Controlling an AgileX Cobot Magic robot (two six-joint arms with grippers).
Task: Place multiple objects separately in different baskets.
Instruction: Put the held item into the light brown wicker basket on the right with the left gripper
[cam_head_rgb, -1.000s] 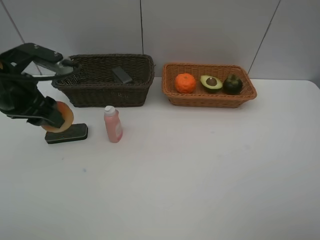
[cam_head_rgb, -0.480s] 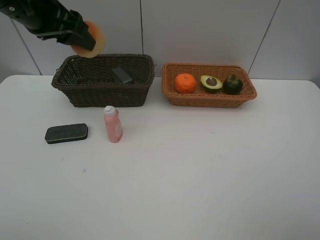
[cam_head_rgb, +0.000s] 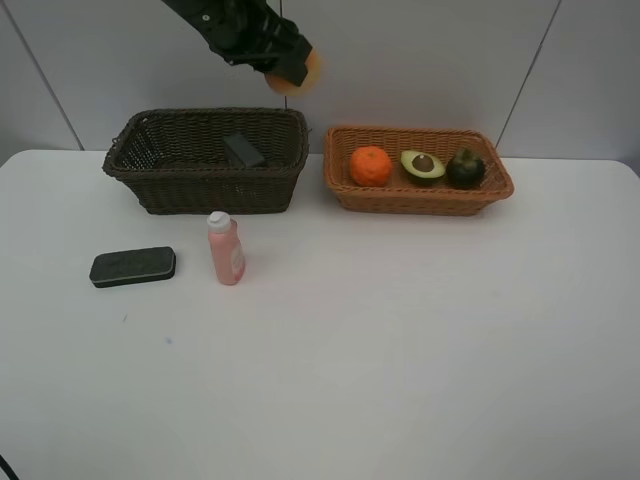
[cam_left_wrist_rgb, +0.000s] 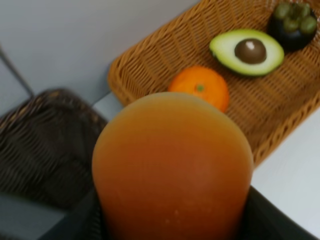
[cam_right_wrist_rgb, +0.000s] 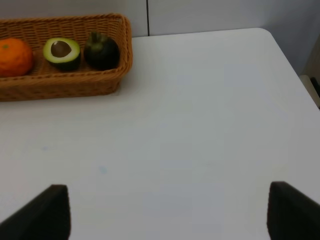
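- Exterior high view: the peach-coloured fruit (cam_head_rgb: 300, 72) is pinched in the left gripper (cam_head_rgb: 285, 65) and carried high in the air. The dark brown basket (cam_head_rgb: 200, 116) lies below the gripper and to its left. The light basket (cam_head_rgb: 420, 201) lies below it and to its right, with the orange (cam_head_rgb: 371, 166), the halved avocado (cam_head_rgb: 423, 166) and the mangosteen (cam_head_rgb: 465, 168) inside.
- The pink bottle (cam_head_rgb: 226, 250) and the eraser block (cam_head_rgb: 132, 267) are seen on the table, well below the gripper and nearer the camera. A dark object (cam_head_rgb: 243, 150) lies in the dark brown basket.
- Left wrist view: the picture is filled by the fruit, clamped between dark fingers (cam_left_wrist_rgb: 272, 220) at its sides. The light basket is seen beyond it, the orange nearest.
- Right wrist view: the right gripper (cam_right_wrist_rgb: 170, 215) is spread wide with nothing held, over bare table, the light basket ahead of it.
- Risk: if the fruit is let go here, short of the light basket, it could be dropped into the dark brown basket or the gap between the two. A round fruit released from this height could also bounce off the orange and over the shallow wall.
- Against half a second ago: the fruit has been swung from above the dark brown basket's left end to above its right end. About two seconds ago it was down at the table beside the eraser block.
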